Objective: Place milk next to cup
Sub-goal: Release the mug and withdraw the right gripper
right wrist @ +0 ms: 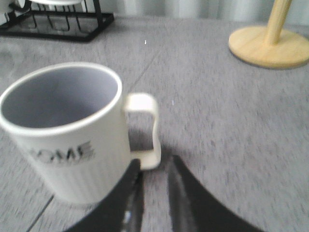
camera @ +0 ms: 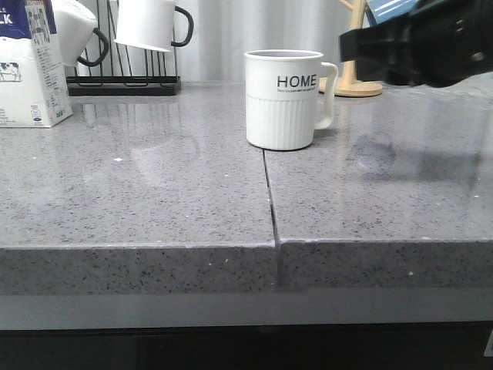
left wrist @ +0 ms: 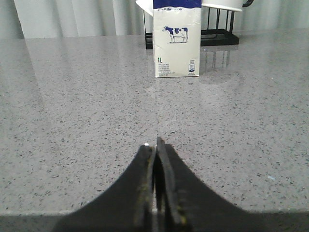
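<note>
The milk (camera: pixel 27 65), a white carton with a dark blue top, stands at the far left of the grey counter. It also shows in the left wrist view (left wrist: pixel 176 43), cow picture facing me, well ahead of my left gripper (left wrist: pixel 155 146). That gripper is shut and empty, low over the counter. The cup (camera: pixel 285 100), a white "HOME" mug, stands mid-counter. My right gripper (camera: pixel 348 46) hovers just right of it, above handle height. In the right wrist view the gripper (right wrist: pixel 155 164) is slightly open and empty, with the cup (right wrist: pixel 67 125) and its handle (right wrist: pixel 145 130) just beyond one fingertip.
A black mug rack (camera: pixel 123 83) with white black-handled mugs (camera: pixel 150 23) stands at the back left, behind the milk. A wooden stand base (camera: pixel 359 87) sits behind the cup's right side. A seam (camera: pixel 271 200) runs through the counter to its front edge.
</note>
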{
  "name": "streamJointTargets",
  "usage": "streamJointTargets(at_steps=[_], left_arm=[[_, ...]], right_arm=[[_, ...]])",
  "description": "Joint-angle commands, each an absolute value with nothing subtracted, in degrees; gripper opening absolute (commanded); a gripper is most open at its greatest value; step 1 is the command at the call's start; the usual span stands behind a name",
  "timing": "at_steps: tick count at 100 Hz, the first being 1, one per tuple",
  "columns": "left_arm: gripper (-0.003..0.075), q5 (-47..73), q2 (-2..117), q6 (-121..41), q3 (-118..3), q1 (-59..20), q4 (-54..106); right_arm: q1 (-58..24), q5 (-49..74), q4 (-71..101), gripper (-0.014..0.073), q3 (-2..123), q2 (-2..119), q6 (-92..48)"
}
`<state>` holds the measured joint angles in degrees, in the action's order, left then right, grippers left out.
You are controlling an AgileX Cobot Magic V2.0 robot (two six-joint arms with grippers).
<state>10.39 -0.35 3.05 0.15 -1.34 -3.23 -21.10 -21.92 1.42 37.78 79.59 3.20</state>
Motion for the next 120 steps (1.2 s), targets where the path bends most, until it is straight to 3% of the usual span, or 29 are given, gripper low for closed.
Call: streamJointTargets(at_steps=[1, 6, 36, 72, 120], left_arm=[[-0.0020, 5.7, -2.1, 3.4, 2.6, -1.7, -3.2], [-0.0020, 5.7, -2.1, 3.4, 2.6, -1.7, -3.2], [-0.0020, 5.7, -2.1, 3.4, 2.6, -1.7, -3.2], [-0.0020, 5.7, -2.1, 3.4, 2.6, -1.7, -3.5], [-0.0020, 5.7, -2.1, 3.4, 2.6, -1.7, -3.8]], right_arm=[[-20.8, -16.0, 1.0, -0.0013, 38.8, 73.0, 3.1], [-20.8, -11.4, 1.0, -0.0074, 38.8, 70.4, 3.1], [-20.0, 6.6, 0.9, -0.0067, 38.8, 54.0, 3.1], [-7.0, 14.8, 0.8, -0.0067, 33.8, 34.8, 3.1], [-6.1, 23.7, 0.8, -0.0067, 25.4, 8.0, 3.1]])
